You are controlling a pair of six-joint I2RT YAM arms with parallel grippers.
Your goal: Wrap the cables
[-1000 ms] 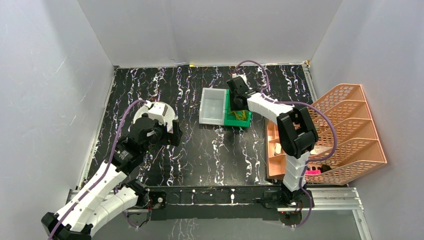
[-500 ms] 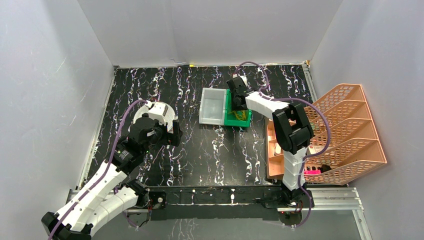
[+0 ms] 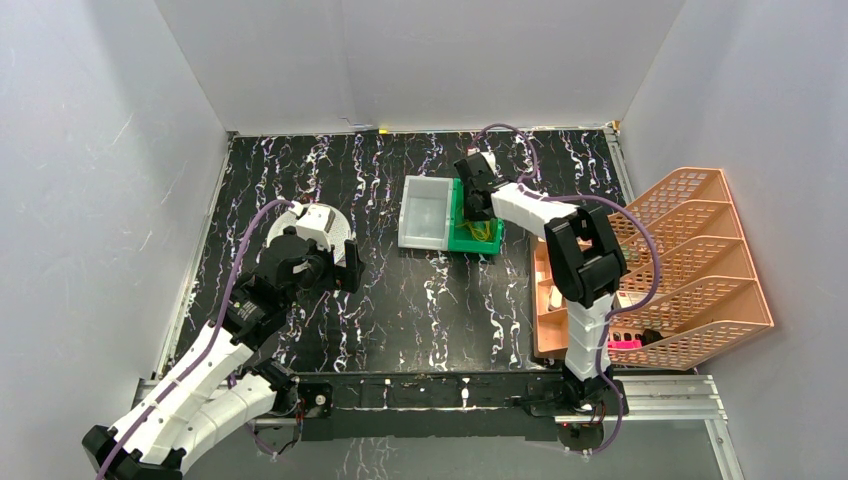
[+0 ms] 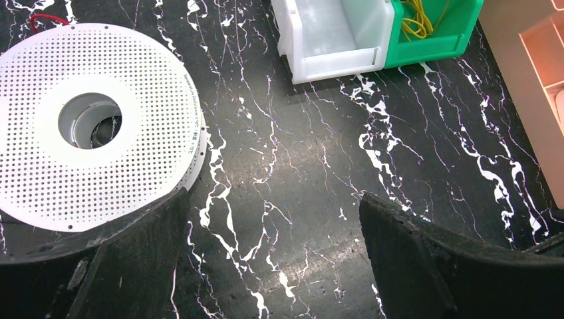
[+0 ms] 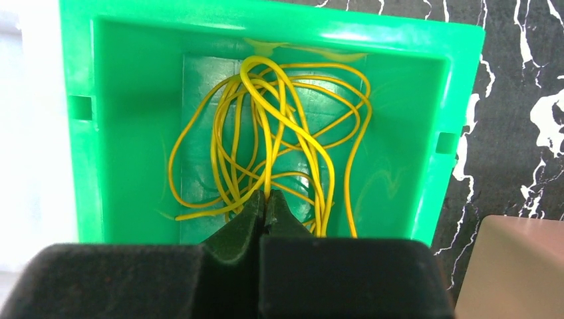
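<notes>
Reaching into the green bin (image 5: 126, 80) where the yellow cables (image 5: 266, 126) lie tangled, the right gripper (image 5: 266, 203) is pinched tight on what looks like one strand, ready to lift it, while the left gripper (image 4: 273, 252) hangs wide open and empty beside the white spool (image 4: 153, 113).

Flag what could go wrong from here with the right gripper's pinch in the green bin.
The right gripper pinches the thin yellow cables only at its tips, so a strand may slip free. The loops are tangled, so lifting could drag the whole bundle or tip the green plastic bin.
</notes>
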